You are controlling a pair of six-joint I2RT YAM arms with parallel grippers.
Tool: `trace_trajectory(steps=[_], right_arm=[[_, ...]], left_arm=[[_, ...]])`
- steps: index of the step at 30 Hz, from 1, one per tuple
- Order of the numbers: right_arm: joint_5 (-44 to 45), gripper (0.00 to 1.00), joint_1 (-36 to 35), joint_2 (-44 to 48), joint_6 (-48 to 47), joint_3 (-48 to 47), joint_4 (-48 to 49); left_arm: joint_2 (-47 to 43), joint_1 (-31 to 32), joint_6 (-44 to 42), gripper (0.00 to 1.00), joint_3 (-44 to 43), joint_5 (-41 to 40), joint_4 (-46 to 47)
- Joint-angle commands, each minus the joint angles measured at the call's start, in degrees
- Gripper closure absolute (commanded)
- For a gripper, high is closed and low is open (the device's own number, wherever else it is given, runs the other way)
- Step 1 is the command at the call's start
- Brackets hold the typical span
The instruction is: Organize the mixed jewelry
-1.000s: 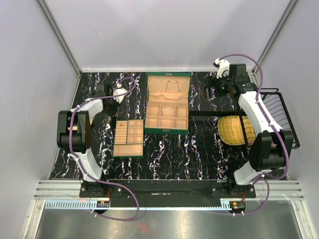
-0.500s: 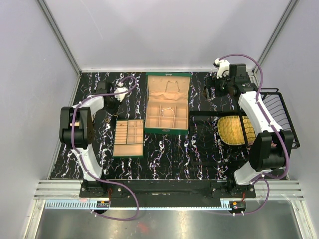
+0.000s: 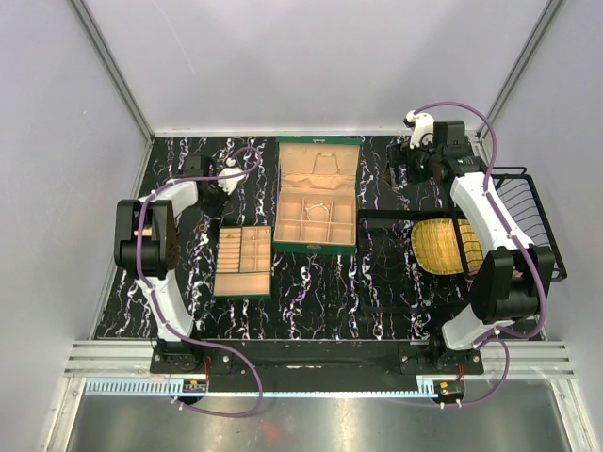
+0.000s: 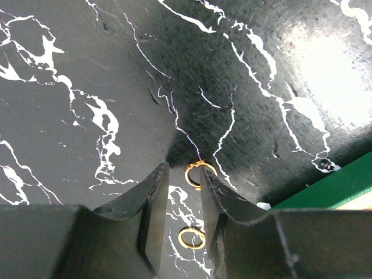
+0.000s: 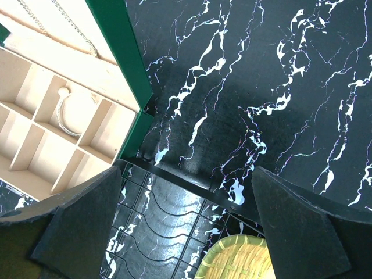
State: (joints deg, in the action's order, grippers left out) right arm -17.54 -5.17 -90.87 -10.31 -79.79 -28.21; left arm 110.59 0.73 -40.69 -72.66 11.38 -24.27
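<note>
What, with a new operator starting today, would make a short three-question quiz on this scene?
1. True or false: the right gripper is shut on a chain.
2. Where do the gold rings lie?
A. on the table, at the left gripper's parted jaws
B. in the tan tray
C. on the yellow mat
3. Fill in: the whitish bracelet lies in a compartment of the ___ box.

Key: 1 false, its jaws stand wide and empty; 2 A; 3 green.
</note>
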Motion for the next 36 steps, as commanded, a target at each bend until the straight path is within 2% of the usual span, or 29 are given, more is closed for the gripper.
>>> trace_trajectory(steps=[1,13,27,36], right_arm=[[0.58,0.0,-0.54,0.17,-0.68,-1.33,0.87],[0.75,0.0,-0.54,-0.62,-0.77,-1.42,0.7],[1.37,0.0,-0.46,-0.97,-0.77,-1.6,0.52],[1.28,0.0,-0.54,-0.98,-0.77,-1.68,0.52]], left_arm=[[1.91,-0.38,-1.41,0.67,-2.48,1.98,-0.95],[4.99,-0.38,-7.21,0.72,-4.77,2.77,-7.01],[7.19,-0.38,-9.59,1.0,-8.46,4.71,-12.82],[2.89,-0.56,-7.57,1.0,-3.89,5.76,-9.75]])
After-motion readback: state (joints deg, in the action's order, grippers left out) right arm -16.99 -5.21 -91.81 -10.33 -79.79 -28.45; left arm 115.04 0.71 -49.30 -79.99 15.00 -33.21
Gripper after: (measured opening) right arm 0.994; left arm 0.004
